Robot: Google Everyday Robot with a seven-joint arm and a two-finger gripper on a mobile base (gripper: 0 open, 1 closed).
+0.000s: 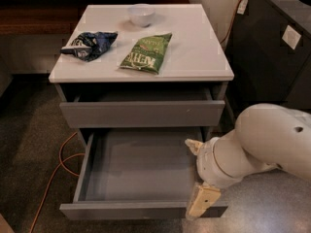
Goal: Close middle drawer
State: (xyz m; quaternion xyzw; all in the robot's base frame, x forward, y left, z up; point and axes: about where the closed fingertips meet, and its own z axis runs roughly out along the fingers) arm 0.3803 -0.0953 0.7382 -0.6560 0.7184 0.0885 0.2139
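The middle drawer (136,166) is wide open, just left of the gripper (193,177). The gripper's fingers are spread wide.
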